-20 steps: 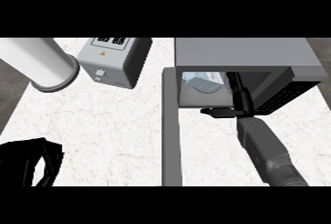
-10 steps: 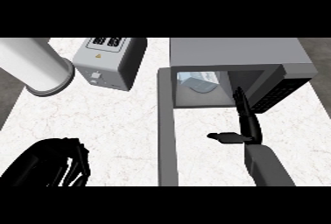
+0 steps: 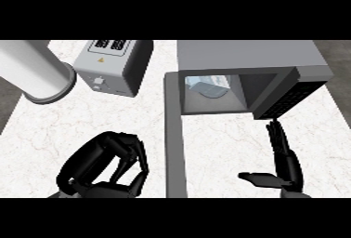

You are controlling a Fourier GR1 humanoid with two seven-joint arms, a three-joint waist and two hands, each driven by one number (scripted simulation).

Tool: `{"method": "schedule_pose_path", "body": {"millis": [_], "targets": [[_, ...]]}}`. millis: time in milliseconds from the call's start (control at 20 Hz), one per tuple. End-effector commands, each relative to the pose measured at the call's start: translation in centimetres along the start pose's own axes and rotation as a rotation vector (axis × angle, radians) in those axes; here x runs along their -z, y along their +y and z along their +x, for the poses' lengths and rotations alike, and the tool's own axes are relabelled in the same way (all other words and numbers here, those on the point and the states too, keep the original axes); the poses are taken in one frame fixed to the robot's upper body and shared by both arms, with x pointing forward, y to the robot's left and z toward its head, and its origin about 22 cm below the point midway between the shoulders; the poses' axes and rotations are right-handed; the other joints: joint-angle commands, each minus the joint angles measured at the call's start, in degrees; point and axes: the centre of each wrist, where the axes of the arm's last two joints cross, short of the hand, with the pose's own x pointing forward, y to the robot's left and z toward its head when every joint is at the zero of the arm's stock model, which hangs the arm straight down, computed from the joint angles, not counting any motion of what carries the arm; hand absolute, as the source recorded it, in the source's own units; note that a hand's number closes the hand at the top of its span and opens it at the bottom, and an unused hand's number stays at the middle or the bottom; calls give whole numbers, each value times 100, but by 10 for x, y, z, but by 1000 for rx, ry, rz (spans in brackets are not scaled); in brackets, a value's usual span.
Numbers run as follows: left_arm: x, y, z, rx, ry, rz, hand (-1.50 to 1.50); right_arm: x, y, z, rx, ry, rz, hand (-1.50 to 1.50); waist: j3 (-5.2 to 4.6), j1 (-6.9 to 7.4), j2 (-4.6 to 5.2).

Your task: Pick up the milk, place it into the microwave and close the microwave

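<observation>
Milk (image 3: 208, 87) inside open microwave (image 3: 247, 60), warning triangle on toaster (image 3: 109, 67)

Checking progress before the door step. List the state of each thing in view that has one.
microwave: door swung open, cavity exposed.
milk: inside the microwave, free of both hands.
right hand: open, fingers straight, pointing toward the microwave, holding nothing.
left hand: fingers curled, holding nothing, over the counter.
toaster: slots empty as far as visible.

A white marbled counter (image 3: 226, 139) carries a grey toaster (image 3: 109, 65) and a white cylinder (image 3: 34, 69).
</observation>
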Motion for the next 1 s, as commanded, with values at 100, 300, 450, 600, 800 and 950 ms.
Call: {"method": "schedule_pose_path", "body": {"millis": [100,300,450,600,800,950], "targets": [[42,-29,-45,74,85,-137,150,-38,-24,30,4,-42,-5,-150,1,-2,38],[46,-60,-89,103,166,-149,150,-57,-44,49,-50,-83,51,-150,-1,-79,58],[66,-67,-108,164,126,-139,150,-59,-39,64,-51,-91,61,-150,2,-15,65],[59,-79,-133,198,82,-88,150,-67,-49,86,7,-143,103,-150,-6,-110,71],[68,-96,-147,183,48,-18,150,-52,-47,108,66,-192,113,-150,-6,-135,92],[71,-103,-155,158,44,-8,150,-40,-51,130,91,-220,139,-150,-10,-186,109]]}}
